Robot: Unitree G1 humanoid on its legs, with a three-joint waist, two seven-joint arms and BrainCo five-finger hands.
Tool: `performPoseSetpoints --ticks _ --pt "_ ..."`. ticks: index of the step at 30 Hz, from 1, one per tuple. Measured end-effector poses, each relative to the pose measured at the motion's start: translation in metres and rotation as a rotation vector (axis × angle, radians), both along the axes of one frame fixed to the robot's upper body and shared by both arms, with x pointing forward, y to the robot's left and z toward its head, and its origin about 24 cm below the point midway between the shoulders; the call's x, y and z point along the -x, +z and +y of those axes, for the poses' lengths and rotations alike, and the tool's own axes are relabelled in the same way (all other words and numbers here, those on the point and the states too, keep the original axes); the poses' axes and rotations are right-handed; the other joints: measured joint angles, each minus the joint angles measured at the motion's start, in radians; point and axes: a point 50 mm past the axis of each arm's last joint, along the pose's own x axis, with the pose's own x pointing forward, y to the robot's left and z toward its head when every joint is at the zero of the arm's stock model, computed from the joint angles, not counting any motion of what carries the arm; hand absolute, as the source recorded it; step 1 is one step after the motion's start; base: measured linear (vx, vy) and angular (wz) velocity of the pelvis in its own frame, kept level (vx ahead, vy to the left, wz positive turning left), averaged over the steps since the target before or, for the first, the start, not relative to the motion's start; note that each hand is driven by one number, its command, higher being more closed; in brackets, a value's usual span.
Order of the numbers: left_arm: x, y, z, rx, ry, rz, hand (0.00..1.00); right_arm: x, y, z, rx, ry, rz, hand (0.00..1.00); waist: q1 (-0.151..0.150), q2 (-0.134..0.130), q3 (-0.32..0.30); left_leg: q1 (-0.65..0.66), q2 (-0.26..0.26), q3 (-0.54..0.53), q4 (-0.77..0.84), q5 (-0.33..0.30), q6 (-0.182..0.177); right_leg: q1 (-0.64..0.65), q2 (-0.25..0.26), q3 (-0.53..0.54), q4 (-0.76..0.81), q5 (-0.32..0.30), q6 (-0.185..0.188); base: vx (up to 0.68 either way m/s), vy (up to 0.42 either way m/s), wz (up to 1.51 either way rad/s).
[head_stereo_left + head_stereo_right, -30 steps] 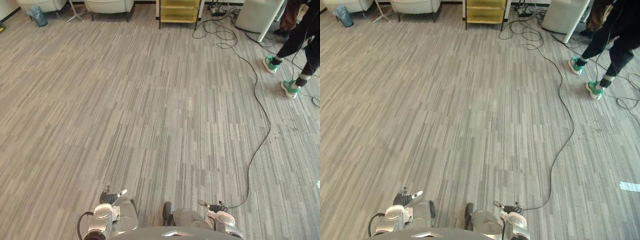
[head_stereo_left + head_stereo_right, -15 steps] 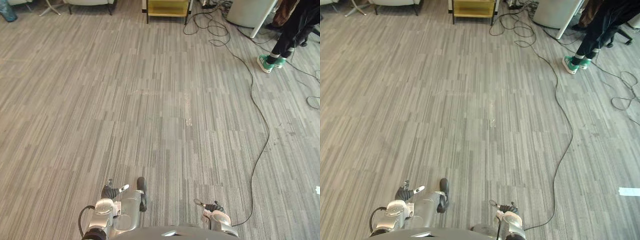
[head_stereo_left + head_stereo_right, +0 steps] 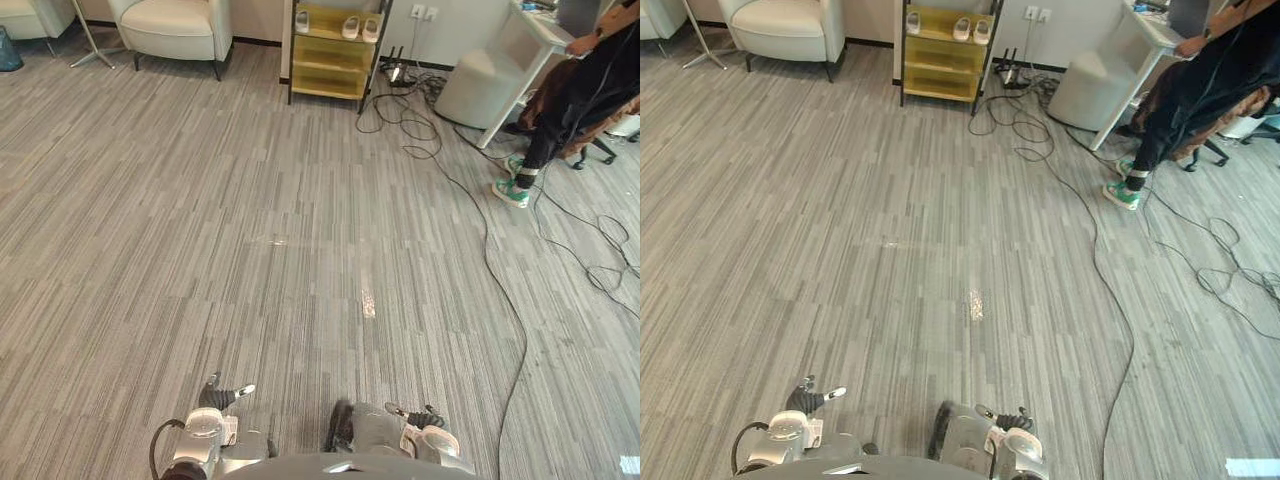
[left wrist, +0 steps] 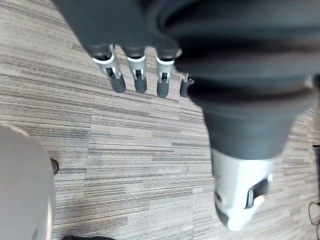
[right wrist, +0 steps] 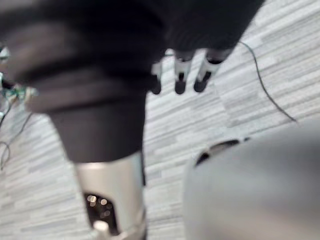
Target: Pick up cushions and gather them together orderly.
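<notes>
An office-type room is suggested. The floor is covered throughout with grey striped carpet (image 3: 220, 260). At 11 o'clock a cream upholstered armchair on dark legs (image 3: 180, 25) is set against the wall. At 12 o'clock a low yellow shelf unit in a black frame (image 3: 335, 60) is placed, with three pale slippers (image 3: 353, 27) laid on its upper visible shelf. White wall sockets (image 3: 425, 12) are seen at 1 o'clock, with black cables (image 3: 398, 72) tangled on the floor below them. At 2 o'clock a person in dark clothes and green shoes (image 3: 580, 90) is seen at a white desk (image 3: 535, 25), beside a pale round stool (image 3: 470, 90).
</notes>
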Motion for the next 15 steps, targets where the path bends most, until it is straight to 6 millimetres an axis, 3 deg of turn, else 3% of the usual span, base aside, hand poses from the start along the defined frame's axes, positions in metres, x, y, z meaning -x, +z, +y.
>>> performPoseSetpoints --ticks 2,3,5,8,10,11,12,13,15 --pt "-0.002 0.001 0.005 0.003 0.031 -0.014 0.0 0.004 -0.002 0.001 -0.001 0.005 0.015 0.0 0.002 0.002 0.011 -0.146 0.059 -0.017 0.369 0.082 -0.018 0.088 0.027 -0.029 -0.019 -0.045 -0.023 0.3 -0.221 0.21" --pt "-0.003 0.002 0.006 0.004 0.03 -0.021 0.0 0.005 -0.002 0.001 -0.001 0.006 0.018 0.0 0.003 -0.008 0.018 -0.172 0.073 -0.006 0.441 0.082 -0.016 0.112 0.032 -0.034 -0.025 -0.055 -0.027 0.28 -0.165 0.09" --pt "-0.006 0.004 0.006 0.011 0.021 -0.043 0.0 0.008 -0.003 0.0 0.0 0.008 0.027 0.0 0.008 -0.005 0.02 -0.24 0.105 0.052 0.554 0.077 -0.007 0.193 0.041 -0.035 -0.065 -0.075 -0.038 0.29 -0.11 -0.04" --pt "-0.008 0.006 0.005 0.013 0.016 -0.057 0.0 0.01 -0.004 0.0 -0.002 0.006 0.035 0.0 0.015 -0.002 0.02 -0.31 0.098 0.106 0.443 0.068 -0.002 0.262 0.04 -0.024 -0.148 -0.052 -0.014 0.27 0.003 -0.11" --pt "-0.012 0.007 0.004 0.012 0.004 -0.065 0.0 0.008 -0.003 0.0 -0.001 0.006 0.033 0.0 0.024 -0.004 0.021 -0.324 0.069 0.108 0.274 0.067 -0.003 0.283 0.029 -0.018 -0.178 -0.045 -0.004 0.24 0.121 -0.04" --pt "-0.013 0.007 0.004 0.008 -0.003 -0.067 0.0 0.009 -0.004 0.001 -0.004 0.005 0.038 0.0 0.025 -0.01 0.025 -0.321 0.029 0.097 0.12 0.08 -0.016 0.302 0.009 -0.017 -0.193 -0.042 0.011 0.25 0.199 0.0" --pt "-0.012 0.007 0.002 0.007 -0.017 -0.064 0.0 0.015 -0.006 -0.001 -0.001 0.005 0.062 0.0 0.029 -0.006 0.024 -0.293 -0.006 0.079 -0.065 0.193 -0.015 0.307 -0.003 -0.001 -0.197 -0.047 0.037 0.25 0.22 -0.12" --pt "-0.013 0.007 0.002 0.011 -0.015 -0.069 0.0 0.015 -0.006 -0.004 0.003 0.008 0.07 0.0 0.037 0.001 0.024 -0.27 -0.018 0.089 -0.092 0.247 0.019 0.311 -0.004 0.018 -0.197 -0.052 0.054 0.23 0.198 -0.18" --pt "-0.016 0.009 0.011 -0.012 -0.019 -0.075 0.0 0.013 -0.008 0.004 -0.011 0.033 0.074 0.0 0.035 -0.037 0.035 -0.244 -0.066 0.11 -0.116 0.242 0.045 0.335 -0.039 0.07 -0.241 -0.044 0.06 0.21 0.201 -0.01"
